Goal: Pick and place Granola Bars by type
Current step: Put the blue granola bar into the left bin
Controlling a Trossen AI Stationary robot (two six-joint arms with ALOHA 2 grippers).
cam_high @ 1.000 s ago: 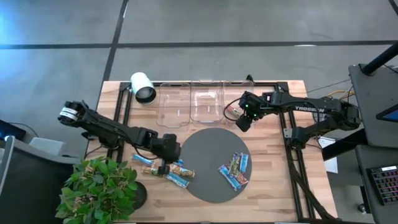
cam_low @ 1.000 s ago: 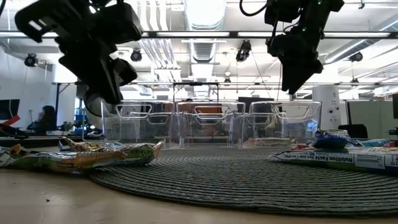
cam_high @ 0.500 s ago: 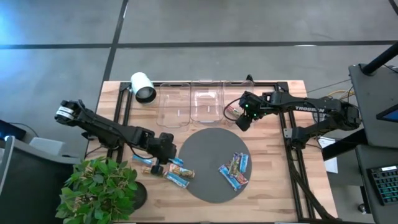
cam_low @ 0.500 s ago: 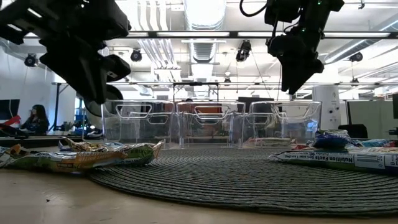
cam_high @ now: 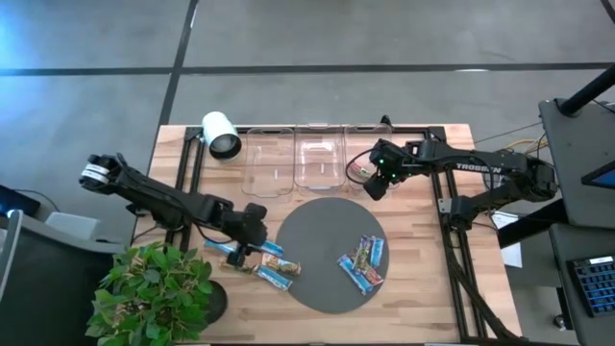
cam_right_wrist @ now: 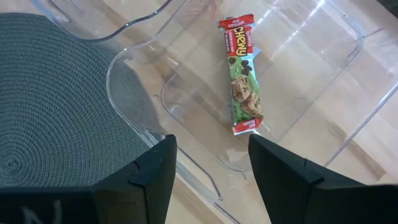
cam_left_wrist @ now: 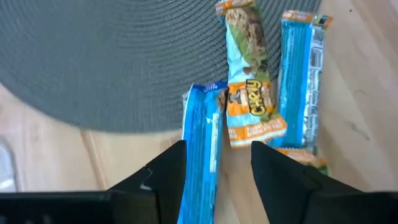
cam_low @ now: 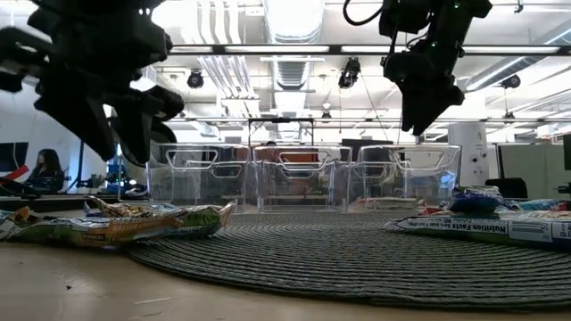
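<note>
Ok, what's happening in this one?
A two-armed robot is sorting granola bars into clear bins. The left gripper hangs open over the bars at the mat's left edge, a blue bar between its fingers but not yet gripped. The right gripper, open and empty, hovers over the right-hand bin, where one red and green bar lies.

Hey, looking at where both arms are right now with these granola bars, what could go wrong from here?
The left gripper is open over a blue bar that lies close beside an orange-labelled bar and another blue bar; closing might pinch or drag a neighbour. The blue bar straddles the grey mat's edge, so it may tilt and slip. The right gripper hangs just over the clear bin's rim and could bump it.
</note>
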